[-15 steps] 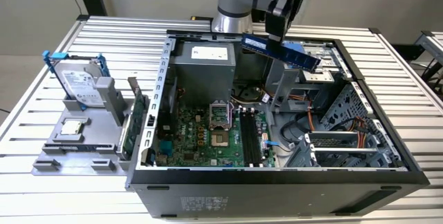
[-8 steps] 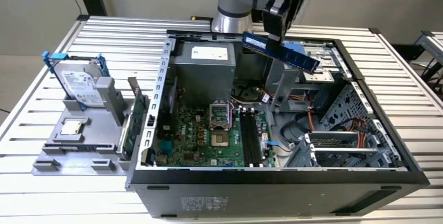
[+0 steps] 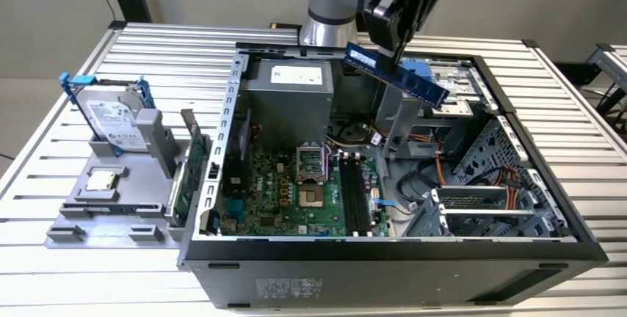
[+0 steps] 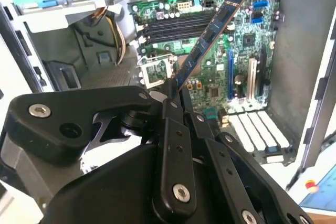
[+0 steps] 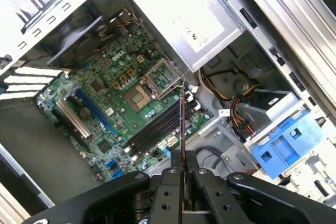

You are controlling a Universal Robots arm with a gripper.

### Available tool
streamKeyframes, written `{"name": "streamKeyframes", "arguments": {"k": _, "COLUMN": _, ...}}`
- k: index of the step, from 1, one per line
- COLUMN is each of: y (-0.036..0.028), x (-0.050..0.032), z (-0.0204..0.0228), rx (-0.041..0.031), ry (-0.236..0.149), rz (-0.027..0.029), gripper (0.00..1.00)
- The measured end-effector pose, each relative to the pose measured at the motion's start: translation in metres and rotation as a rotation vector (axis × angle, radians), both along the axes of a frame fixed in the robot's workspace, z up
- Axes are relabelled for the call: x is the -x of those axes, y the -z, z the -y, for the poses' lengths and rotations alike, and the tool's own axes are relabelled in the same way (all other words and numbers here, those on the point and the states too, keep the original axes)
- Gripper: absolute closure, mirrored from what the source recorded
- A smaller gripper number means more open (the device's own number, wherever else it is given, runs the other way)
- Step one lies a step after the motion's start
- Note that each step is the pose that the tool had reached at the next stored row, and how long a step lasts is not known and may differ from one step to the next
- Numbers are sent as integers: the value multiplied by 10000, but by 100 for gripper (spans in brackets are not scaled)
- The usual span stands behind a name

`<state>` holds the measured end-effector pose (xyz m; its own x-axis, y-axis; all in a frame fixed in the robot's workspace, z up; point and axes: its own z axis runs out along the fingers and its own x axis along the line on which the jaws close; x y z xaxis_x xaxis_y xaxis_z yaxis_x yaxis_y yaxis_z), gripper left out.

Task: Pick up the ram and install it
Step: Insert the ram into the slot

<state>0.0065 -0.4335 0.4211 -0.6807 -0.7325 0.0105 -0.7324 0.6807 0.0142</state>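
In the exterior view the hand was clenched on the middle of the ram, which hung tilted in the air over the open computer case on the table, well above the motherboard. In the second wrist view the hand gripped the ram near its middle, the stick slanting out over the green motherboard and its black memory slots. In the first wrist view the ram appeared edge-on, a thin line pinched in the hand above the memory slots
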Motion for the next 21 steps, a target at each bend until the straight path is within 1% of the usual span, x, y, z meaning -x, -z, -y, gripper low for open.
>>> {"name": "streamKeyframes", "arguments": {"k": 21, "y": 11, "x": 0, "z": 0, "rx": 1, "ry": 3808, "rz": 0, "gripper": 100}}
